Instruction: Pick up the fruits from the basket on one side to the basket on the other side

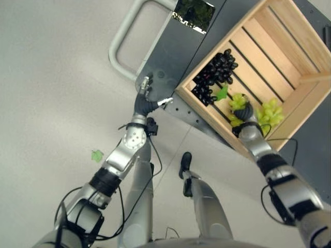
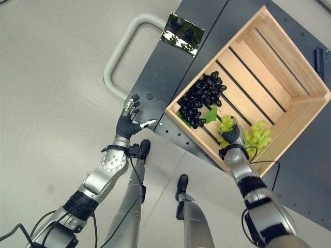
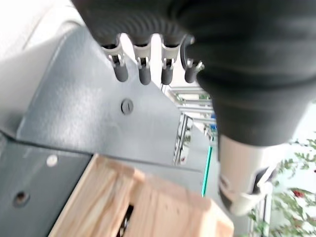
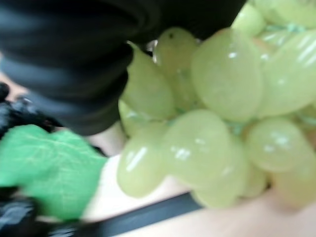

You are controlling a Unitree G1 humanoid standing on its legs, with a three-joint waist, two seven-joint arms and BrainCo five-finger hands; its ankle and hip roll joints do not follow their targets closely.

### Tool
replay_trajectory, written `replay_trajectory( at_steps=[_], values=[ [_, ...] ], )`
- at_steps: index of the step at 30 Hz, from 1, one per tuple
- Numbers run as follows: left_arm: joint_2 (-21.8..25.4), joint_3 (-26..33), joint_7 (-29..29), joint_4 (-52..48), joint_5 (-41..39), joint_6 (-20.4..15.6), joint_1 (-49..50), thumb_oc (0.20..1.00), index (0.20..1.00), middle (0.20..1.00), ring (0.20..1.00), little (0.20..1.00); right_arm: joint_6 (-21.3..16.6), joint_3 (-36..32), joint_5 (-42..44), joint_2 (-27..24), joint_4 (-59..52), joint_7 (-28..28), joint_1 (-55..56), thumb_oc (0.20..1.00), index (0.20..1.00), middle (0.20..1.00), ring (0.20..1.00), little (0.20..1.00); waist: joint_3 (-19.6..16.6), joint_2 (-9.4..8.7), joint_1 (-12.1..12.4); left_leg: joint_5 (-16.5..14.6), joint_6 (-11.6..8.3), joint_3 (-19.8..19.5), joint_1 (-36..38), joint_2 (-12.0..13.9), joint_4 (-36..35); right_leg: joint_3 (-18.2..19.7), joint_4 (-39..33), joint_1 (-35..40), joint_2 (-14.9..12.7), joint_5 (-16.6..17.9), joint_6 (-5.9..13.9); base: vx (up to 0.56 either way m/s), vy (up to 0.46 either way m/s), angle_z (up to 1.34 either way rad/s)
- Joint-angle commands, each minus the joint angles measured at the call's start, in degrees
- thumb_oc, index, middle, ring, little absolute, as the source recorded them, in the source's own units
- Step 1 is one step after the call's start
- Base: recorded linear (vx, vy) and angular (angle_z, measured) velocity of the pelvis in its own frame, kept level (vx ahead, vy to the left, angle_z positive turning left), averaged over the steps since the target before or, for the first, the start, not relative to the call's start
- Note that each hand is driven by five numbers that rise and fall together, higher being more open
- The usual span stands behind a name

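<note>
Both head views look straight down from above and share the wooden crate [image 2: 258, 77] on the grey cart [image 2: 160, 77]. The left wrist camera faces the crate's corner closely; the right wrist camera sits against green grapes [image 4: 217, 123].

- Pale grey floor [image 2: 51, 62] surrounds a dark grey metal cart deck [image 2: 165, 72].
- A light grey tubular handle [image 2: 121, 49] loops off the deck's edge.

A slatted pale wooden crate [image 1: 289, 57] sits on a dark grey metal platform [image 1: 170, 51]. Inside, near its front edge, lie black grapes [image 1: 214, 72] and green grapes [image 1: 269, 112]. The right hand [image 1: 243, 112] rests among the green ones.
</note>
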Motion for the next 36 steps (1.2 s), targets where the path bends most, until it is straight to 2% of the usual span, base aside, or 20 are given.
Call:
replay_trajectory(
  at_steps=[1, 9, 14, 24, 29, 33, 36],
  values=[
    [-0.8, 2.4, 0.5, -1.3, 0.1, -2.9, -0.8, 1.0, 1.0, 1.0, 1.0, 1.0, -4.3, 0.2, 3.1, 3.9, -6.6, -1.7, 3.9, 0.2, 0.2, 0.2, 0.2, 0.2, 2.3, 0.02, -1.7, -8.7, -3.08, 3.6, 1.9, 2.5, 3.2, 2.4, -9.5, -0.6, -5.2, 7.7, 3.52, -0.02, 0.025, -0.09],
    [-0.6, 4.1, -0.4, -1.9, -0.1, -2.9, 2.3, 1.0, 1.0, 1.0, 1.0, 1.0, -9.2, -4.8, 10.5, 5.0, -20.5, 0.6, 9.9, 0.2, 0.2, 0.2, 0.2, 0.2, 2.3, 0.2, -2.9, -8.5, -2.9, 5.0, 3.6, 2.7, 3.2, 3.4, -8.6, -0.3, -5.4, 7.9, 3.32, -0.02, 0.026, -0.09],
    [-0.5, 5.2, -1.4, -2.1, 0.2, -2.9, 3.6, 1.0, 1.0, 1.0, 1.0, 1.0, -11.3, -7.1, 14.3, 5.7, -25.5, 2.1, 12.4, 0.2, 0.2, 0.2, 0.2, 0.2, 2.3, 0.25, -3.7, -8.7, -2.65, 5.7, 5.0, 2.7, 3.3, 4.1, -8.0, 0.0, -5.3, 7.9, 3.28, -0.02, 0.023, -0.14],
    [-0.6, 7.3, -3.3, -2.4, -0.1, -3.0, 6.4, 1.0, 1.0, 1.0, 1.0, 1.0, -12.5, -10.8, 18.0, 4.5, -31.4, 4.0, 14.7, 0.2, 0.2, 0.2, 0.2, 0.2, 2.3, 0.51, -4.1, -9.3, -1.9, 6.8, 8.7, 2.7, 3.2, 5.5, -6.0, 1.3, -5.4, 7.4, 3.15, -0.01, 0.011, -0.08],
    [-0.2, 8.2, -4.8, -2.7, 0.4, -2.7, 7.5, 1.0, 1.0, 1.0, 1.0, 1.0, -12.8, -11.6, 21.1, 3.4, -34.1, 6.8, 14.9, 0.2, 0.2, 0.2, 0.2, 0.2, 2.3, 0.66, -4.3, -9.8, -1.58, 7.3, 10.8, 2.8, 3.3, 6.1, -5.4, 2.7, -5.6, 7.2, 3.1, 0.0, 0.002, -0.13],
    [0.8, 8.7, -6.6, -3.4, 1.1, -2.5, 8.5, 1.0, 1.0, 1.0, 1.0, 1.0, -12.9, -13.3, 22.2, 1.3, -37.0, 8.6, 14.5, 0.2, 0.2, 0.2, 0.2, 0.2, 2.3, 0.84, -4.3, -10.5, -1.33, 7.6, 13.1, 2.7, 3.8, 6.5, -4.3, 4.4, -6.0, 6.7, 3.16, 0.0, 0.002, -0.01],
    [1.8, 9.3, -8.0, -4.1, 1.1, -2.6, 8.8, 1.0, 1.0, 1.0, 1.0, 1.0, -12.5, -14.5, 22.2, -2.4, -39.0, 10.0, 13.4, 0.2, 0.2, 0.2, 0.2, 0.2, 2.3, 0.86, -4.4, -11.0, -1.22, 7.7, 14.9, 2.5, 4.2, 6.6, -3.2, 5.6, -6.4, 6.3, 3.3, 0.0, 0.013, -0.03]
  ],
)
